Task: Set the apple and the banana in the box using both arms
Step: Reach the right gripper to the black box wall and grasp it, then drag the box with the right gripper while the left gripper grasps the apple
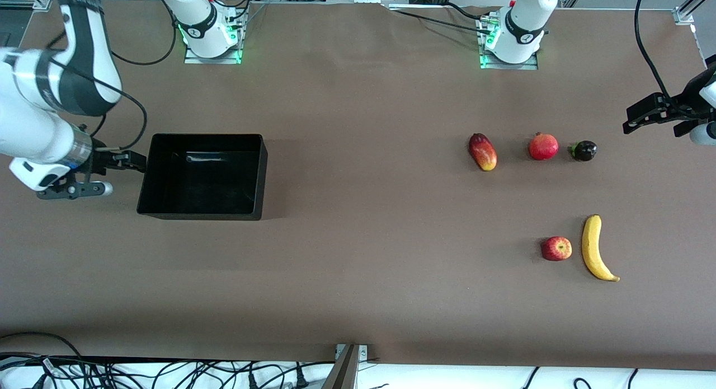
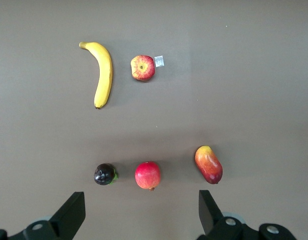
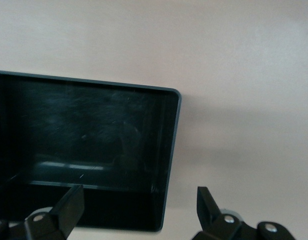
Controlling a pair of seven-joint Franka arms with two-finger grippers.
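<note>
Front view: the box (image 1: 204, 175), black and glossy, sits toward the right arm's end of the table, nothing in it. The right gripper (image 1: 124, 160) hangs just beside the box's outer wall at that end, fingers spread wide, holding nothing. The left gripper (image 1: 657, 116) is up over the table edge at the left arm's end, fingers also wide apart and empty. The apple (image 1: 556, 248) and the banana (image 1: 596, 248) lie side by side, just apart, nearer the front camera than a row of three other fruits: an oval red-and-yellow fruit (image 1: 483, 151), a round red fruit (image 1: 543, 146) and a small dark fruit (image 1: 583, 150). The left wrist view adds what the front view does not: a small silvery tag (image 2: 158, 61) touching the apple (image 2: 143, 67), and the apple's stem dimple facing up; it shows all five fruits but no box. The right wrist view shows a large part of the box, inside and rim (image 3: 172, 130), with bare table past it. Wide bare tabletop (image 1: 363, 221) separates box and fruits; open room lies all round the apple and banana pair, the row well apart from it.
</note>
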